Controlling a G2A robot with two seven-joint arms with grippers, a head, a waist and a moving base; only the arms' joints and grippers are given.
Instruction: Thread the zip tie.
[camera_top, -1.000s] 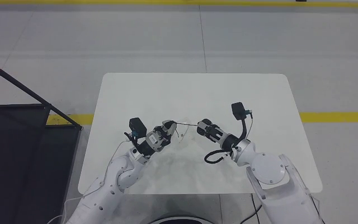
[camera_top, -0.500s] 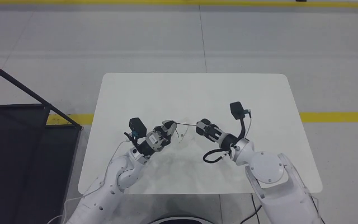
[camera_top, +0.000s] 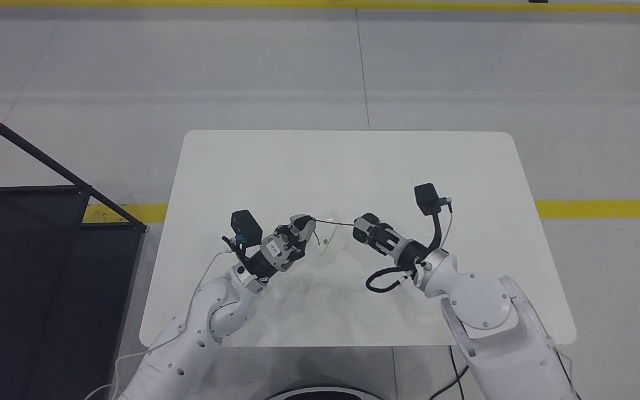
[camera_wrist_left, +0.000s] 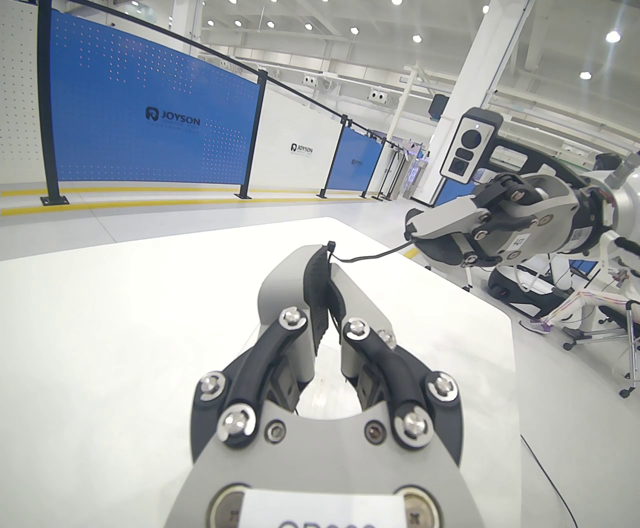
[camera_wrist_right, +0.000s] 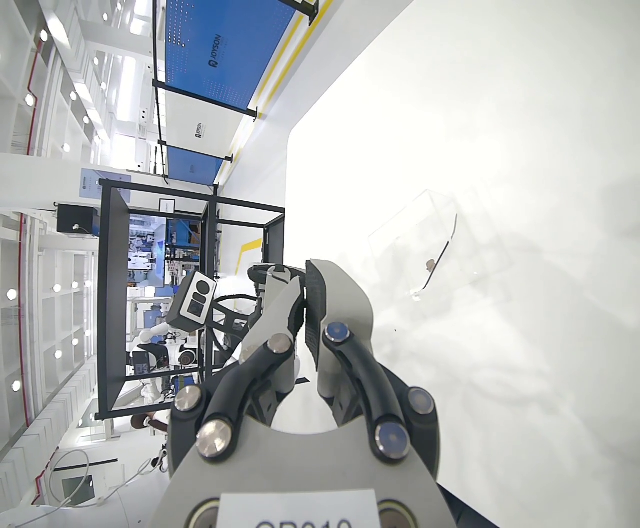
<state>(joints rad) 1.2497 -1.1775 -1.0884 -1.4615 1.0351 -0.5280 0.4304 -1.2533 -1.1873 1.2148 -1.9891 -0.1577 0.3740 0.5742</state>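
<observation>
A thin black zip tie (camera_top: 330, 222) spans the gap between my two grippers above the middle of the white table (camera_top: 400, 170). My left gripper (camera_wrist_left: 327, 255) is shut on the zip tie's head end, which pokes out at the fingertips. From there the strap (camera_wrist_left: 370, 256) curves across to my right gripper (camera_wrist_left: 412, 235), which is shut on the tail end. In the top view the left gripper (camera_top: 305, 222) and right gripper (camera_top: 356, 226) face each other, a short distance apart. In the right wrist view the right gripper (camera_wrist_right: 305, 272) has its pads pressed together, and they hide the strap.
A small clear plastic box (camera_wrist_right: 440, 240) with a dark strip inside lies on the table under the left gripper; in the top view the box (camera_top: 320, 243) is faint. A black frame stands past the table's left edge.
The right arm shifted slightly toward the left gripper and came back. Both grippers hold the zip tie as before.
</observation>
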